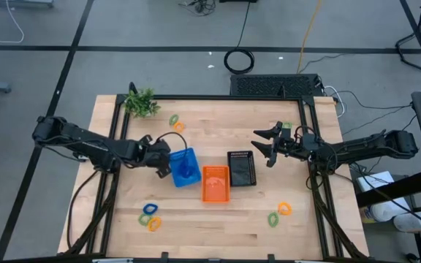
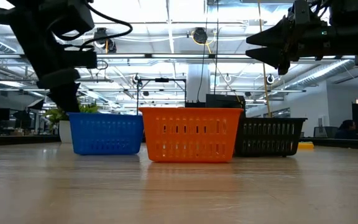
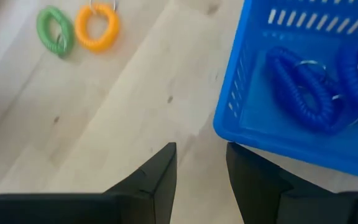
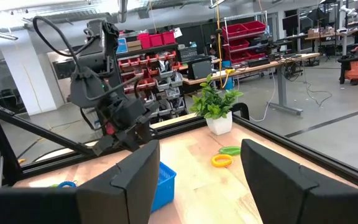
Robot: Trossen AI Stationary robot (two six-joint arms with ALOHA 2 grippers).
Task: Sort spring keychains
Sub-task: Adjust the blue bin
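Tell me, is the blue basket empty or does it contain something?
Not empty. The left wrist view shows blue spring keychains lying inside the blue basket, at least two coils; their exact number cannot be told.

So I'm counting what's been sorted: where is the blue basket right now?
In the high view the blue basket sits left of centre, beside the orange basket, with the left gripper at its left edge; blue spring keychains lie inside.

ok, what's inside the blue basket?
The left wrist view shows blue spring keychains lying in the blue basket, at least two coils. The rest of its floor falls outside that view. From the low view, its wall hides the contents.
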